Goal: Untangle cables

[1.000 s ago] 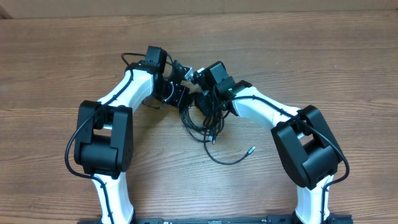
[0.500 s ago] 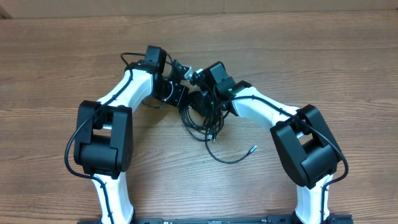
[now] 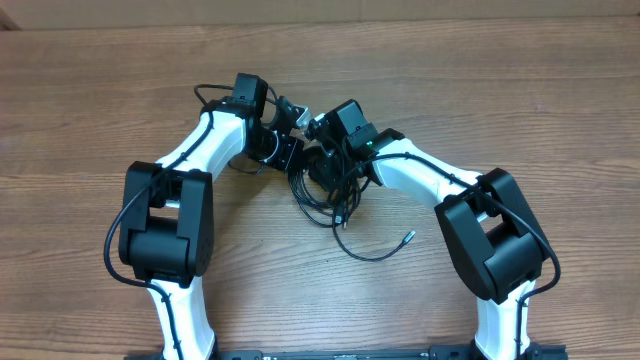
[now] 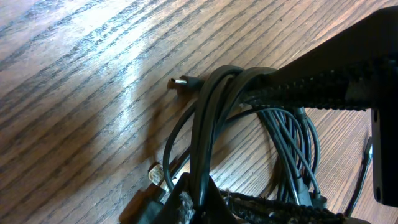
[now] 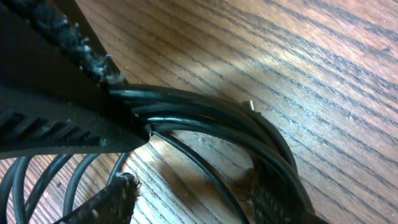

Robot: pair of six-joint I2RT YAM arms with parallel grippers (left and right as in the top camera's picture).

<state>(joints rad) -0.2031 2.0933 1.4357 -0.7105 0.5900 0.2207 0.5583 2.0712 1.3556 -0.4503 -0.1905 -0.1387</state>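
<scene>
Overhead, progress: hardly begun by the look of it. The cables [image 3: 330, 195] sit as one knotted clump in the middle of the table [image 3: 500, 80], and only one plug end [image 3: 405, 238] trails free to the near right.
Overhead, hands: the left gripper [image 3: 288, 150] and right gripper [image 3: 322, 165] meet at the far edge of the clump, almost touching. Their jaws cannot be read from above.
Left wrist, grip: the left gripper [image 4: 199, 200] is pinched together on several strands at the near edge of the view, and they rise from it as a tight bundle.
Left wrist, surroundings: a padded finger [image 4: 323, 81] reaches in from the right through the bend of that bundle. A small plug [image 4: 180, 82] lies on the wood just left of the bend.
Right wrist, grip: the fingers look apart. The cables [image 5: 205, 115] curve across the right one, touching it but not squeezed.
Right wrist, layout: more loops show at the near left.
Left to do: probably everything, since each cord needs drawing out of the clump.
</scene>
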